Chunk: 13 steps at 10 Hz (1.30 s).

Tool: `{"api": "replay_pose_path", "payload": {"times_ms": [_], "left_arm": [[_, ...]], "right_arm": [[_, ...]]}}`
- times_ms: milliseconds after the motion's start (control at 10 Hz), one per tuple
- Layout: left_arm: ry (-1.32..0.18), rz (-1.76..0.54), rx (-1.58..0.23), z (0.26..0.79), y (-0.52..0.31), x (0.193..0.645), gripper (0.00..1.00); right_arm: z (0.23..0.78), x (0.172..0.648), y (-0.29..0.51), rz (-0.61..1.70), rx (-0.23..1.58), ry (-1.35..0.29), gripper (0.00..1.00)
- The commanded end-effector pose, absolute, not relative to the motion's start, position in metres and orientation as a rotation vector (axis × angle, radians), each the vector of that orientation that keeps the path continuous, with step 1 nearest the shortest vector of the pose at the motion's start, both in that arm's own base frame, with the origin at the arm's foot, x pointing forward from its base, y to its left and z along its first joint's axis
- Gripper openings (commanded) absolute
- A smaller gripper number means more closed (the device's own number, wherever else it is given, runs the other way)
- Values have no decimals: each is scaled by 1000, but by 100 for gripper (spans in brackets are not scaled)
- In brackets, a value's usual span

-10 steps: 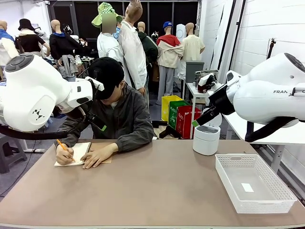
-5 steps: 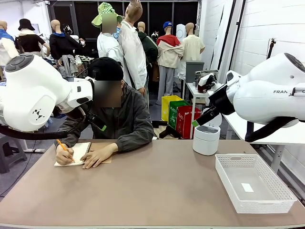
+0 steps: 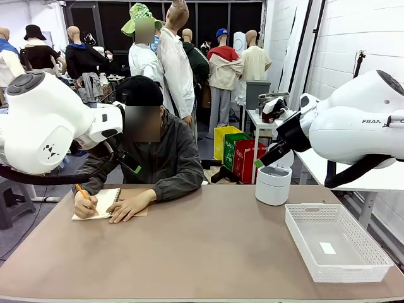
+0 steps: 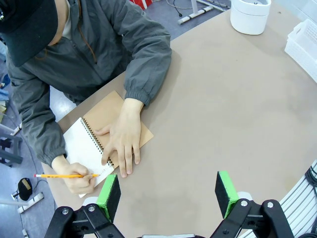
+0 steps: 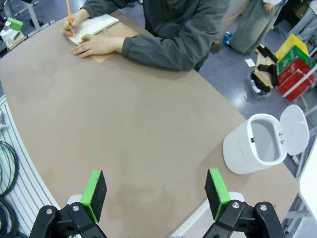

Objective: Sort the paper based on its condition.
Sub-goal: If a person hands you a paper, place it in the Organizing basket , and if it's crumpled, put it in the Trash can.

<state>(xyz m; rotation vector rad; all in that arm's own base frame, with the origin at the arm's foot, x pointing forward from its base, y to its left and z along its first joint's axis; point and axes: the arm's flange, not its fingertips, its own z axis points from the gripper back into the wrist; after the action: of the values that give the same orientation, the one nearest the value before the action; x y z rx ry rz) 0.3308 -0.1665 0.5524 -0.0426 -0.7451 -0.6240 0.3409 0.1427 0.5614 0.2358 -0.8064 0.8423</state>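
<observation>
No loose sheet of paper is in view. At the far left of the table a person writes with an orange pencil [image 4: 64, 175] in a spiral notebook [image 3: 104, 202] with a brown cover, one hand flat on it. My left gripper [image 4: 168, 196] hangs open high above the table, just on my side of the notebook [image 4: 81, 144], with nothing between its green pads. My right gripper [image 5: 156, 191] is also open and empty, raised over the table's right side, with the notebook [image 5: 96, 22] far off across the table.
A white lidded bin [image 3: 273, 184] stands at the far right with its lid flipped up [image 5: 257, 144]. A white mesh basket [image 3: 315, 208] sits at the near right. The person's arms cover the far left edge. The brown tabletop [image 3: 202, 246] lies bare in the middle.
</observation>
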Motion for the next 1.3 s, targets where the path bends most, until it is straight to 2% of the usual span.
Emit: {"api": "replay_pose_path", "payload": {"times_ms": [0,1200], "left_arm": [[-746,-622,-37,552,-166,331,100],[-746,-622,-37,552,-166,331,100]], "right_arm": [[561,341,143,844,239,-804,100],[561,341,143,844,239,-804,100]]}}
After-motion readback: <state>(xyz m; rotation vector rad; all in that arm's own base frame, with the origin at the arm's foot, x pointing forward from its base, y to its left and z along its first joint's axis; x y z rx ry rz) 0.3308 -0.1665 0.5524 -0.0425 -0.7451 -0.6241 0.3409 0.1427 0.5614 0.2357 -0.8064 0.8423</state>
